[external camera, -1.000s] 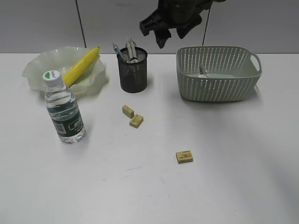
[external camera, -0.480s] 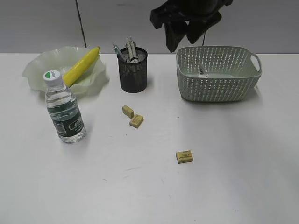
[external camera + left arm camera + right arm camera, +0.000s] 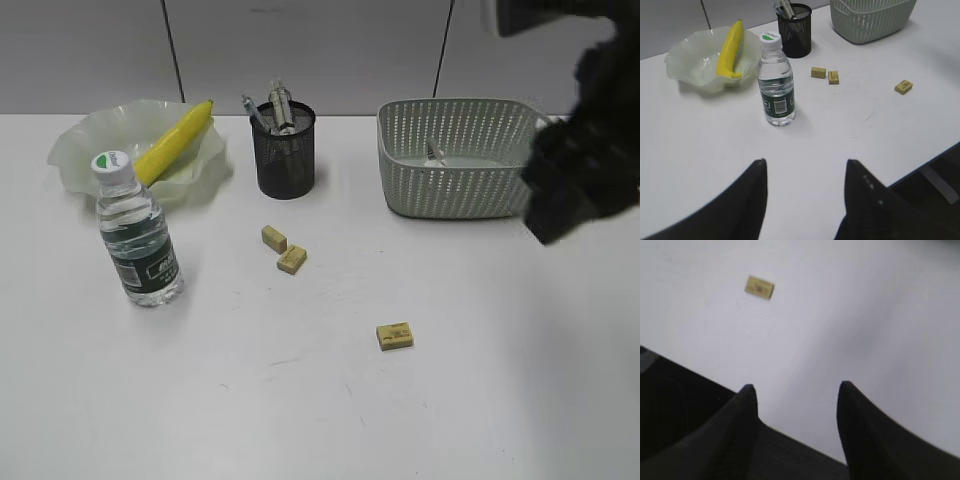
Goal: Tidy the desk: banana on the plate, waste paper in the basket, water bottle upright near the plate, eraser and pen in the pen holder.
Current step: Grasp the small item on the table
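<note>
The banana (image 3: 175,140) lies in the ruffled green plate (image 3: 85,140) at the back left. In front of it the water bottle (image 3: 138,235) stands upright. The black mesh pen holder (image 3: 284,150) holds pens (image 3: 278,105). Three tan erasers (image 3: 274,238) (image 3: 292,259) (image 3: 395,335) lie on the desk (image 3: 300,400). A grey-white scrap (image 3: 433,155) shows inside the basket (image 3: 465,165). My right gripper (image 3: 797,390) is open and empty, hovering over the desk's near edge, one eraser (image 3: 759,287) ahead of it. My left gripper (image 3: 806,165) is open and empty, short of the bottle (image 3: 776,85).
My right arm (image 3: 585,165) is a dark blur at the right edge, in front of the basket's right end. The left wrist view shows the plate (image 3: 690,65), pen holder (image 3: 796,32) and basket (image 3: 870,17) along the back, and the desk's edge at lower right.
My right arm has swung from above the pen holder and basket to the right and toward the camera. Its jaws have narrowed slightly. Nothing on the desk has moved.
</note>
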